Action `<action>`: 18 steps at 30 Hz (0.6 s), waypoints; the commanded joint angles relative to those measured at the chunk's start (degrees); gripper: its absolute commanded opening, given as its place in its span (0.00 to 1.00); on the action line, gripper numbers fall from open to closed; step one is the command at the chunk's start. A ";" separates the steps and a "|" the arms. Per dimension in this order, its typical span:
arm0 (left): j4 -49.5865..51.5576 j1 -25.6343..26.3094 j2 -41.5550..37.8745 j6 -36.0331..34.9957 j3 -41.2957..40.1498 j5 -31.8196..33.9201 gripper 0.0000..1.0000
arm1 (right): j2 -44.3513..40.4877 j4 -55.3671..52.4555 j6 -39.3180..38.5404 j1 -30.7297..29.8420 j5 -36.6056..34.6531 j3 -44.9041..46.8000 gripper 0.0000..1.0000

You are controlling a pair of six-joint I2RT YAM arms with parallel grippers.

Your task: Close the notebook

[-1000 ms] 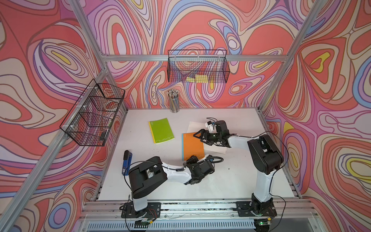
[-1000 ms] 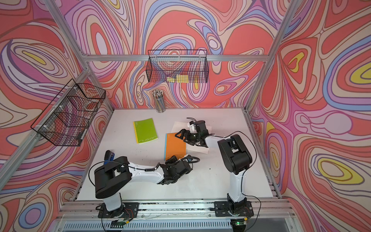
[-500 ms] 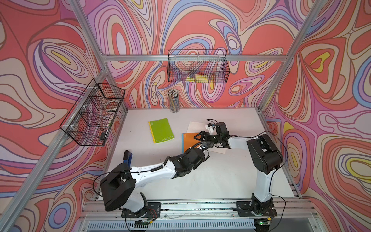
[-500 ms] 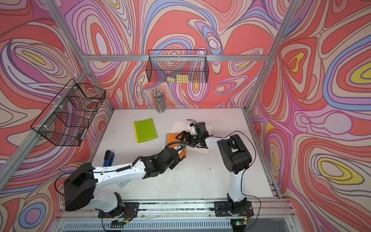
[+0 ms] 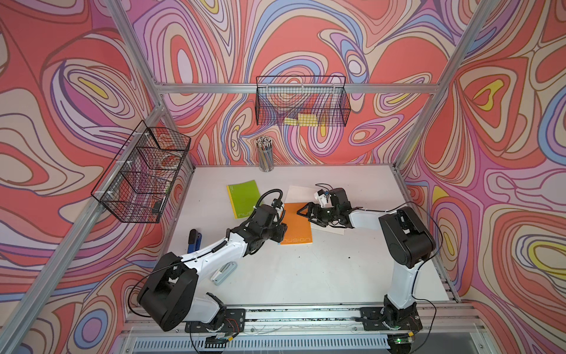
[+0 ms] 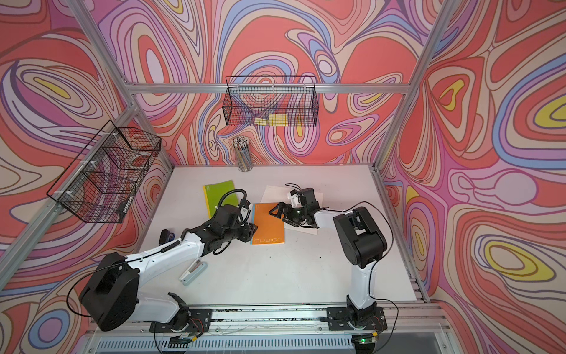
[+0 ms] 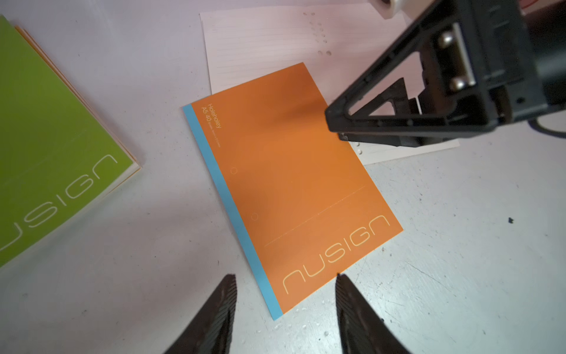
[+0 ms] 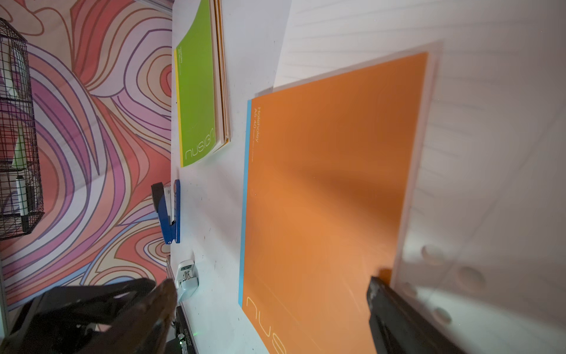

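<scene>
Lying flat with its orange cover down over the pages, the notebook (image 5: 295,222) sits at the middle of the table (image 5: 306,275), partly on a loose lined sheet (image 5: 301,193), so the closing looks done. Right gripper (image 8: 272,285) hangs low at the edge away from the spine, jaws wide and empty (likely placed to press a cover flat). Left gripper (image 7: 284,312) hovers at the near corner, jaws parted, holding nothing. Cover reads "nusign" and "Holeholey A5 40"; the green notebook (image 5: 243,197) toward the left edge also says "nusign".
</scene>
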State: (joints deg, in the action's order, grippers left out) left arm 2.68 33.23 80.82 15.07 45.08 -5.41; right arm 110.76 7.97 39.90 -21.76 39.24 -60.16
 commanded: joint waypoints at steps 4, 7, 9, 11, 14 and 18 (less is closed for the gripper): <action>-3.38 -6.96 6.20 11.44 0.95 -15.01 0.53 | -1.72 -2.08 -1.63 -0.24 -1.35 1.07 0.98; -6.69 -9.77 9.35 16.38 1.20 -19.51 0.50 | -1.85 -1.69 -1.48 -0.29 -1.25 1.35 0.98; -9.08 -10.62 10.89 18.78 1.23 -20.84 0.49 | -1.76 -1.63 -1.43 -0.23 -1.28 1.47 0.98; -10.36 -10.95 12.09 19.92 1.37 -21.13 0.48 | -1.61 -1.55 -1.50 -0.26 -1.19 1.49 0.98; -10.59 -11.34 14.17 21.58 2.22 -21.14 0.47 | -1.28 -1.38 -1.45 -0.21 -1.05 1.63 0.98; -14.24 -12.46 16.72 24.13 1.56 -22.06 0.47 | -1.19 -1.11 -1.32 -0.23 -0.92 1.94 0.98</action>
State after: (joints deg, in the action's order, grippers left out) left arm -7.66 21.78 95.83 35.48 46.02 -25.78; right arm 110.65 7.92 39.09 -21.78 39.03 -59.70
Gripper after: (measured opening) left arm 0.472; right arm 0.984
